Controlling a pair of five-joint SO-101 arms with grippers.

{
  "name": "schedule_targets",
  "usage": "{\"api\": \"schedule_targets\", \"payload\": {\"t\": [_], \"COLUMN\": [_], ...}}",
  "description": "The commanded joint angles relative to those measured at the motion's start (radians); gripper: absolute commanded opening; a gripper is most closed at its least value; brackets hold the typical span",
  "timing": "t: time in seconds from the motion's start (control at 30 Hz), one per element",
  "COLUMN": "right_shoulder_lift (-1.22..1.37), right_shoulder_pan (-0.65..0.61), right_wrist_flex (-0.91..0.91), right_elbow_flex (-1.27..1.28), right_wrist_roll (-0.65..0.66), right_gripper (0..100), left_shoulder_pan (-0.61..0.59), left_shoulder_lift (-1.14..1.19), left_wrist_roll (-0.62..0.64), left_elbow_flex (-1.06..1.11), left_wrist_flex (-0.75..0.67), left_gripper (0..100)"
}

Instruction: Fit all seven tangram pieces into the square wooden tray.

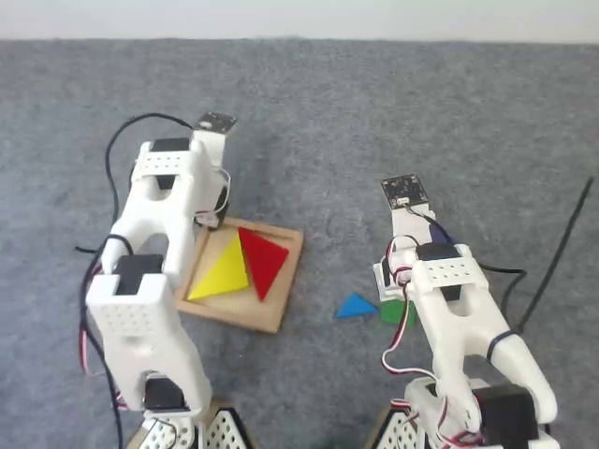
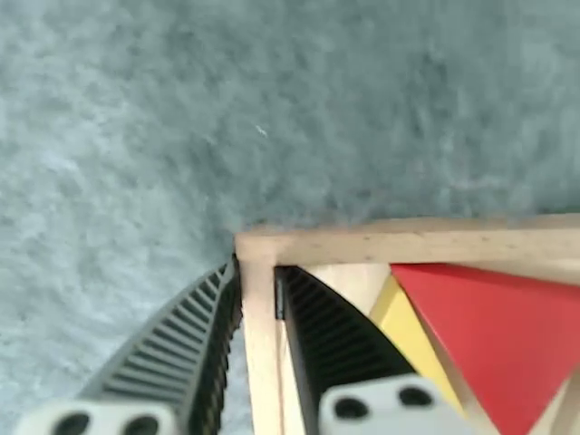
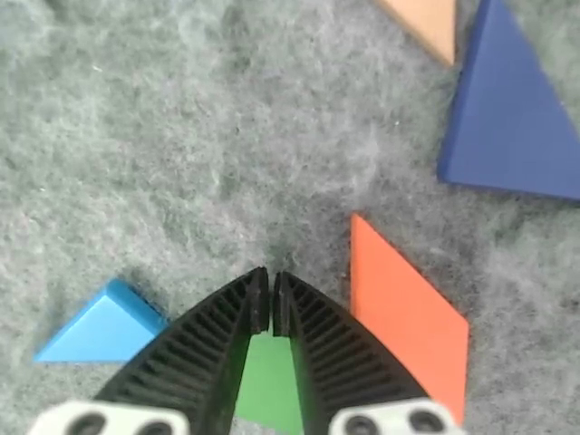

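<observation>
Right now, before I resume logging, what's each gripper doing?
Left gripper: closed on the wall of the wooden tray.
Right gripper: closed, holding nothing.

Light soft and even, coming from overhead. Grey felt point(image 1: 374, 122) lit uniformly; pale strip point(image 1: 299, 19) past its far edge brightest. White shells of left arm point(image 1: 140, 309) and right arm point(image 1: 459, 290) bright. Thin soft shadow under wooden tray point(image 1: 245, 318) near rim.
</observation>
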Motion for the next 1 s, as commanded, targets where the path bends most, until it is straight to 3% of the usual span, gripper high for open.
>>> {"api": "schedule_targets", "payload": {"t": [0.0, 0.13, 0.3, 0.53, 0.67, 0.8, 0.97], "right_shoulder_lift": [0.002, 0.002, 0.002, 0.004, 0.004, 0.004, 0.004], "right_shoulder_pan": [0.012, 0.012, 0.013, 0.008, 0.008, 0.008, 0.008], "right_wrist_flex": [0.007, 0.008, 0.008, 0.008, 0.008, 0.008, 0.005], "right_elbow_flex": [-0.057, -0.057, -0.057, -0.057, -0.057, -0.057, -0.057], "right_wrist_roll": [-0.002, -0.003, -0.003, -0.003, -0.003, -0.003, -0.003], "right_gripper": [2.0, 2.0, 2.0, 2.0, 2.0, 2.0, 2.0], "left_shoulder_pan": [0.005, 0.009, 0.003, -0.008, 0.002, 0.055, 0.207], "left_shoulder_lift": [0.015, 0.068, 0.084, -0.077, -0.201, -0.288, -0.443], "left_wrist_roll": [0.115, 0.207, 0.204, 0.203, 0.198, 0.091, -0.031], "left_elbow_flex": [-0.116, -0.206, -0.277, -0.421, -0.424, -0.24, 0.183], "left_wrist_flex": [0.015, 0.044, 0.057, 0.241, 0.338, 0.374, 0.209], "left_gripper": [1, 1, 1, 18, 17, 13, 11]}}
